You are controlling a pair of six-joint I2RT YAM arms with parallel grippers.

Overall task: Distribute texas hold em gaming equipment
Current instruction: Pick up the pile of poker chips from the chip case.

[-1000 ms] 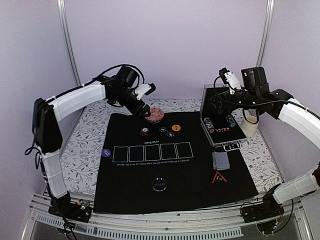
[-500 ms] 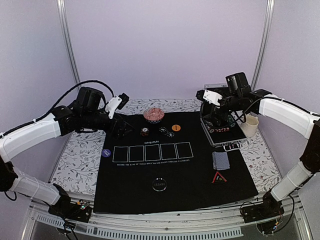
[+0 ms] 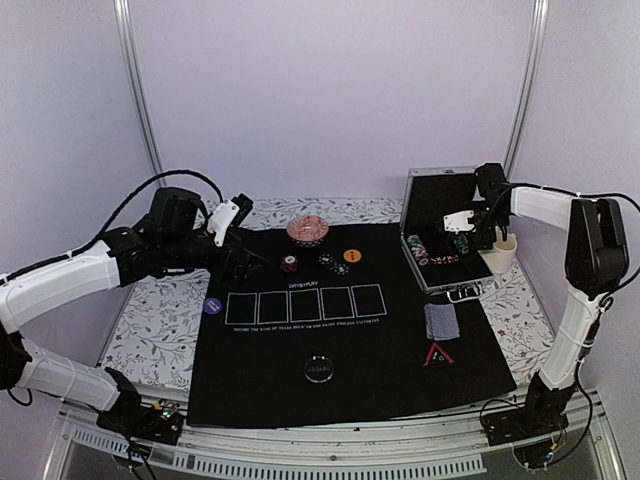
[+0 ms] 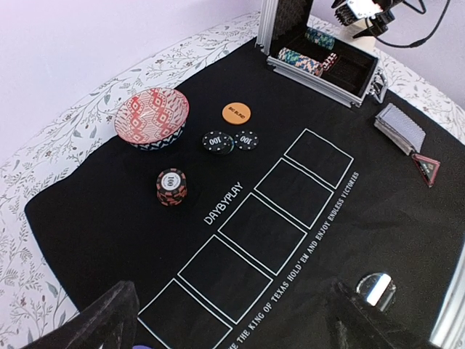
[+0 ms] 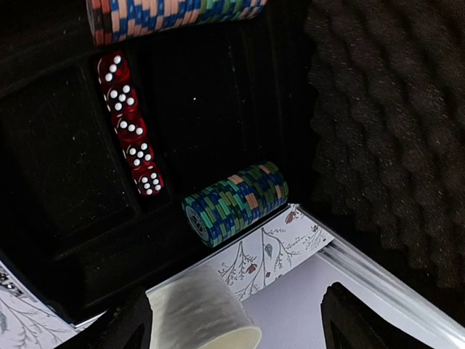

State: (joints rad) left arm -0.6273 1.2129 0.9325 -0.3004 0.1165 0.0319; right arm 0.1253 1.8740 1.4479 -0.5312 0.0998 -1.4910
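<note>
On the black mat point(image 3: 350, 340) lie a red-black chip stack point(image 3: 289, 264) point(image 4: 171, 186), black chips point(image 3: 327, 261) point(image 4: 218, 141), an orange button point(image 3: 352, 255) point(image 4: 236, 112), a blue button point(image 3: 212, 306), a black button point(image 3: 319, 369), blue-grey cards point(image 3: 441, 320) point(image 4: 399, 125) and a red-edged triangle point(image 3: 438, 355) point(image 4: 426, 169). My left gripper point(image 3: 248, 262) point(image 4: 243, 327) hovers open and empty over the mat's left side. My right gripper point(image 3: 468, 238) point(image 5: 240, 327) stands open and empty above the silver case point(image 3: 445, 270), near a teal chip roll point(image 5: 236, 202) lying inside.
A red patterned bowl point(image 3: 308, 230) point(image 4: 151, 116) sits at the mat's far edge. The case also holds red dice point(image 5: 131, 131) and another chip row point(image 5: 174, 18). A cream cup point(image 3: 500, 250) point(image 5: 200, 313) stands right of the case, under my right gripper.
My left arm has drawn back from the bowl toward the near left. My right arm has swung right and lower, to the case's right end by the cup.
</note>
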